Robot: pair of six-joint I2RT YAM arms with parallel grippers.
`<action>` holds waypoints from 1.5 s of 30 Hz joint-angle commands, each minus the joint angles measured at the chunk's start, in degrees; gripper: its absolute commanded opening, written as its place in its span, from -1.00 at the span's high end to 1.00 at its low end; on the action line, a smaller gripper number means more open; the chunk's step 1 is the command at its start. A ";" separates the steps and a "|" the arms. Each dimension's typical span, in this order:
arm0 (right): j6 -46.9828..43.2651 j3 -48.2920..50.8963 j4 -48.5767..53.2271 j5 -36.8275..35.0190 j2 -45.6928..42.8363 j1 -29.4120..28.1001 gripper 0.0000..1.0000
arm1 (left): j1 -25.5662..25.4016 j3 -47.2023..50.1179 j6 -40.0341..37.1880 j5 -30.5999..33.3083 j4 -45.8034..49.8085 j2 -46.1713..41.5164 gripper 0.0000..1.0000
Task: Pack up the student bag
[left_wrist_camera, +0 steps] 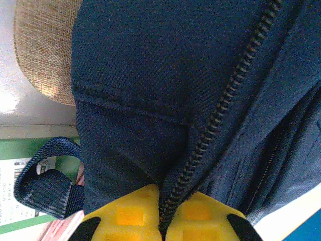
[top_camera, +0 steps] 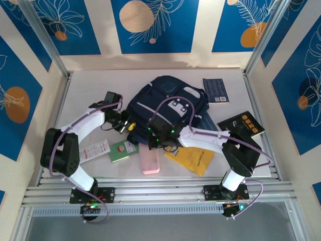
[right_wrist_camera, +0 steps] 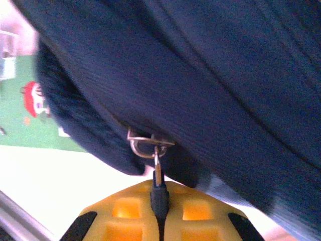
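Mostly coarse-woven navy student bag (left_wrist_camera: 145,65); toothed zip (left_wrist_camera: 219,108); slim metal zip pull (right_wrist_camera: 157,173).

Navy fabric of the student bag (left_wrist_camera: 150,75) takes up most of the frame, close to the lens. Its black zip (left_wrist_camera: 220,105) runs down from the upper right to the bottom centre, where it passes between the two yellow pads (left_wrist_camera: 130,216) of the left claw (left_wrist_camera: 163,221), pressed together on it. At lower left a dark blue strap loop (left_wrist_camera: 42,183) lies over a green and white printed sheet (left_wrist_camera: 25,150), with something pink (left_wrist_camera: 62,228) just below. A tan woven piece (left_wrist_camera: 45,50) sits at upper left on the pale counter (left_wrist_camera: 12,100).
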State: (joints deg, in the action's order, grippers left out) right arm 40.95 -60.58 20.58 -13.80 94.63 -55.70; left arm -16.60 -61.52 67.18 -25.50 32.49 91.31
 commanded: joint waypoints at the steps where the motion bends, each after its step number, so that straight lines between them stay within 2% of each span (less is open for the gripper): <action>1: 2.02 3.68 7.01 -3.32 -3.11 0.66 1.00 | 2.93 -0.36 1.67 2.38 -0.06 -2.51 1.00; 9: 2.39 10.17 7.72 -4.75 -10.12 4.24 1.00 | 3.97 -0.36 1.66 1.77 0.12 -3.33 1.00; 19: 1.84 16.04 7.07 -2.18 -15.15 15.53 1.00 | 4.23 -0.36 1.51 1.58 0.38 -3.67 1.00; 27: 5.10 16.74 9.11 -4.67 -15.75 25.93 1.00 | 4.33 -0.28 1.29 0.50 -0.23 -3.46 1.00; 32: -2.13 10.10 7.70 -4.63 -13.26 28.02 1.00 | 4.34 -0.09 1.53 -0.85 -1.33 -4.26 1.00; 39: -10.20 -5.31 8.44 -4.25 -6.98 28.32 1.00 | 4.21 -1.09 0.90 -1.15 -2.17 -10.15 1.00; 45: -13.27 -18.81 9.44 -0.02 4.38 30.21 1.00 | 4.14 -0.53 2.52 -1.28 -3.18 -13.16 1.00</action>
State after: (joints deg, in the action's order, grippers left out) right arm 30.50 -74.15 30.50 -14.39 95.20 -26.92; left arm -13.19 -61.52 68.05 -26.89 30.57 79.88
